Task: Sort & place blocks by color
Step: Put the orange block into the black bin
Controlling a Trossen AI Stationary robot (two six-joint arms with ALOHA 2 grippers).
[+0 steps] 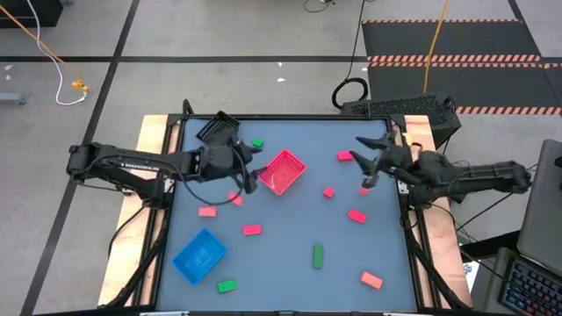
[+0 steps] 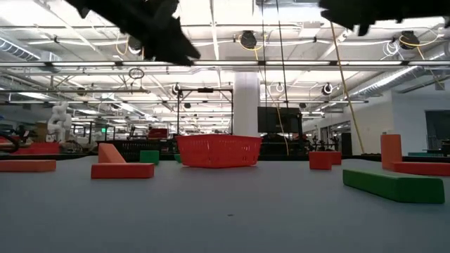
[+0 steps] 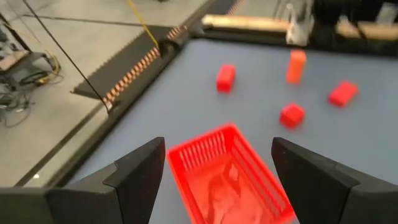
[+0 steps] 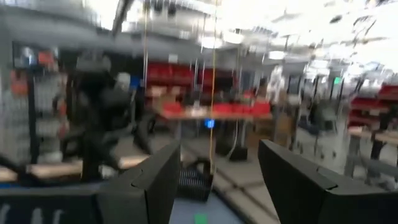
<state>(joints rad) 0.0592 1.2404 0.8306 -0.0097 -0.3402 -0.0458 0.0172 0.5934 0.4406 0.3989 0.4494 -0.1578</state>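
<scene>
Small red and green blocks are scattered on the blue-grey table: a red block (image 1: 344, 156), a red block (image 1: 328, 192), a red block (image 1: 356, 215), a green bar (image 1: 318, 256), a green block (image 1: 257, 142) and others. My left gripper (image 1: 252, 168) hangs open above the table just left of the red tray (image 1: 283, 171). In the left wrist view the left gripper (image 3: 217, 146) frames the red tray (image 3: 230, 177) without touching it. My right gripper (image 1: 364, 164) is open and raised near the table's right side, holding nothing; the right gripper (image 4: 219, 149) looks level across toward the left arm.
A blue tray (image 1: 200, 256) sits near the table's near-left corner and a black tray (image 1: 218, 127) at its far-left corner. More blocks lie toward the near edge: a red block (image 1: 252, 230), a green block (image 1: 227, 285), a red block (image 1: 371, 280). Wooden rails border both sides.
</scene>
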